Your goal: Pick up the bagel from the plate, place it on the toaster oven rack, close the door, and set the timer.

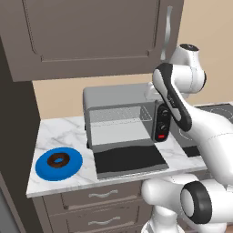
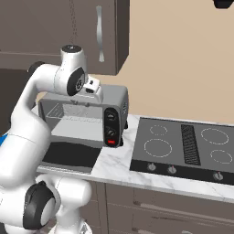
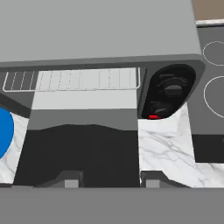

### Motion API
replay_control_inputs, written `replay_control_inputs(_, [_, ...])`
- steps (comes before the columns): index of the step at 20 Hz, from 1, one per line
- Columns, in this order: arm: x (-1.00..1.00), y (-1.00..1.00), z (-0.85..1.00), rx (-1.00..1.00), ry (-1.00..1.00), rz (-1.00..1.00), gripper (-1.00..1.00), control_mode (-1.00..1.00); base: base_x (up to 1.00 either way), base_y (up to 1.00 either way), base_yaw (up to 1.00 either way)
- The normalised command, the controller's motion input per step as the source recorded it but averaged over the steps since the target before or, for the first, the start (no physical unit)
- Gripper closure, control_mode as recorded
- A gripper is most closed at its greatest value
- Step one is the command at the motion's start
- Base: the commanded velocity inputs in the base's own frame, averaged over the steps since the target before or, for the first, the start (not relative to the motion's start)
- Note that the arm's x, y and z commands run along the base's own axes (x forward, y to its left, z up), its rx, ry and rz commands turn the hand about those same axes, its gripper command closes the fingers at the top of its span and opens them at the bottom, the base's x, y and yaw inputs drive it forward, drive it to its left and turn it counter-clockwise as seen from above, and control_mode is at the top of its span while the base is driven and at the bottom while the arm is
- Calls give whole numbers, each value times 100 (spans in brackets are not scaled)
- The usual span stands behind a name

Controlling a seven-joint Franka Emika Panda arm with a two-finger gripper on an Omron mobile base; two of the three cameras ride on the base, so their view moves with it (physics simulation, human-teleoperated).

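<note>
Gripper point(image 3: 108, 179) above the lowered door point(image 3: 78, 153), fingertips apart, nothing between them. Nothing done yet: bagel point(image 1: 58, 159), small brown ring, lies on the glossy blue plate point(image 1: 44, 169) on the marble counter point(image 1: 54, 129). Wire toaster oven rack point(image 1: 119, 114) bare; door, timer left.
</note>
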Motion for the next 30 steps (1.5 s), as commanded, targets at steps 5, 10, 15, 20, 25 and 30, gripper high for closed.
replay_control_inputs(5, [-21, 0, 0, 0, 0, 0, -100, -100, 0, 0, 0])
replay_control_inputs(10, [-46, 0, -7, 0, -3, 0, -100, -100, 0, 0, 0])
replay_control_inputs(15, [-53, 0, -17, -1, 0, 0, -100, -100, 0, 0, 0])
replay_control_inputs(20, [-21, 13, -52, -3, -16, 0, -100, -100, 0, 0, 0])
replay_control_inputs(25, [0, 22, -36, 0, -19, -1, -100, -100, 0, 0, 0])
replay_control_inputs(30, [0, 19, -19, 0, -10, 0, -100, -100, 0, 0, 0])
